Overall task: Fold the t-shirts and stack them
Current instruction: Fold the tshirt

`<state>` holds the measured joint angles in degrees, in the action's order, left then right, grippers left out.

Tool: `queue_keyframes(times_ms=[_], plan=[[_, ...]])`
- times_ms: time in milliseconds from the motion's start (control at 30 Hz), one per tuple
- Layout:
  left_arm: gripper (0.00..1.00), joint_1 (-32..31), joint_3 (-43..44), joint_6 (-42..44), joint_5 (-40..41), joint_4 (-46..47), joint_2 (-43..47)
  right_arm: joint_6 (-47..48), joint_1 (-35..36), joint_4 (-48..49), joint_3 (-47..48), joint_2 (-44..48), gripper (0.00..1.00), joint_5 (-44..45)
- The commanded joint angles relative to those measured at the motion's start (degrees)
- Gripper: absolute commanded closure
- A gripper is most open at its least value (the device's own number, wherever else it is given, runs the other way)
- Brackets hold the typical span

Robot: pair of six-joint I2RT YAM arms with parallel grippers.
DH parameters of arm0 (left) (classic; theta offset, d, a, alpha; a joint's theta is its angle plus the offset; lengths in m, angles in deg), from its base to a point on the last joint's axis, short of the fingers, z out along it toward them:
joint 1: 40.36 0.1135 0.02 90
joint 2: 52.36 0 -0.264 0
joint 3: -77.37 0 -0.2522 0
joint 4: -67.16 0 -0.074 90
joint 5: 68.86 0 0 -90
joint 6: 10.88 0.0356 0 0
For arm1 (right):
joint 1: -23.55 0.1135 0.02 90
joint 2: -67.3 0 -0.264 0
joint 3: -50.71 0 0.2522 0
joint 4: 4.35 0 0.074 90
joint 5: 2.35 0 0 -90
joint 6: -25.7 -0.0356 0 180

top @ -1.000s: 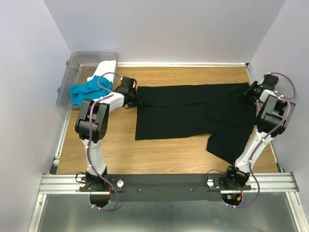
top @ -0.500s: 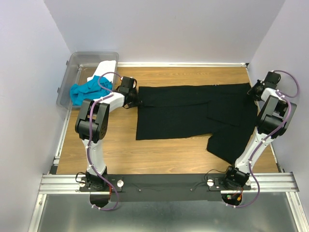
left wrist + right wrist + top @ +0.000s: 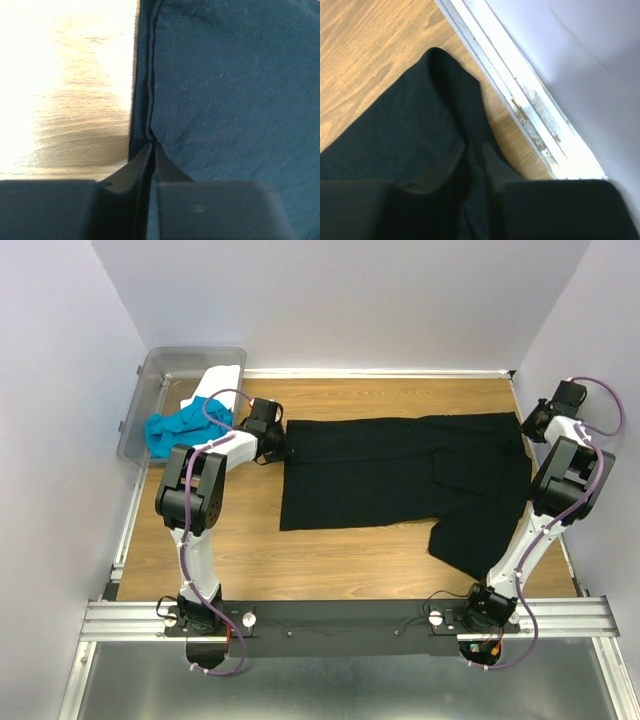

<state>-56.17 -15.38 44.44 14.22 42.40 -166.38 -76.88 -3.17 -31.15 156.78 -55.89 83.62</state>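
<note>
The black t-shirt (image 3: 400,465) lies spread flat across the wooden table, one sleeve hanging toward the near edge. My left gripper (image 3: 285,450) sits low at the shirt's left edge. In the left wrist view its jaws (image 3: 153,145) are pinched together on a fold of that black hem (image 3: 145,100). My right gripper (image 3: 527,428) is at the shirt's far right corner. In the right wrist view its fingers (image 3: 475,147) stand slightly apart with black cloth (image 3: 410,135) running between them. A turquoise t-shirt (image 3: 180,428) and a white t-shirt (image 3: 222,378) lie inside the bin.
A clear plastic bin (image 3: 165,365) stands at the far left corner. A metal rail (image 3: 520,100) and the white wall run close beside my right gripper. Bare wood (image 3: 350,550) shows in front of the shirt.
My right gripper has moved right and a little away toward the wall, and its jaws have parted again after closing. The left arm has stayed put on the hem.
</note>
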Motion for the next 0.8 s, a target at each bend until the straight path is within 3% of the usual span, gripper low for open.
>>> queue_keyframes(times_ms=[0, 133, 200, 367, 533, 633, 767], plan=[[0.78, 0.3, -0.2, 1.5, 3.4, -5.8, -0.2, -0.4, -0.3, -0.7, 1.5, 0.3, 0.64, -0.3], [0.48, 0.3, 1.6, 1.2, 4.3, -6.9, 2.4, -1.0, 0.4, -0.9, 1.1, 2.6, 0.52, -1.9], [0.43, 0.3, 3.6, 1.2, 5.3, -7.5, 3.3, -1.0, 0.8, -0.9, 1.4, 3.0, 0.51, -3.7], [0.43, 0.3, 8.4, 2.1, 9.6, -8.9, 4.6, -1.1, 1.8, -0.9, 2.4, 3.1, 0.51, -9.0], [0.43, 0.1, 12.5, 2.8, 8.7, -9.3, 1.2, -2.2, 3.6, -0.8, 3.1, 2.1, 0.51, -12.9], [0.47, -0.6, 15.2, 3.8, 7.5, -7.8, -1.3, -3.5, 4.1, -0.8, 4.1, 0.5, 0.51, -14.2], [0.60, -1.3, 18.8, 4.3, 7.2, -6.2, -6.3, -4.6, 4.3, -0.3, 5.9, -2.3, 0.52, -14.8]])
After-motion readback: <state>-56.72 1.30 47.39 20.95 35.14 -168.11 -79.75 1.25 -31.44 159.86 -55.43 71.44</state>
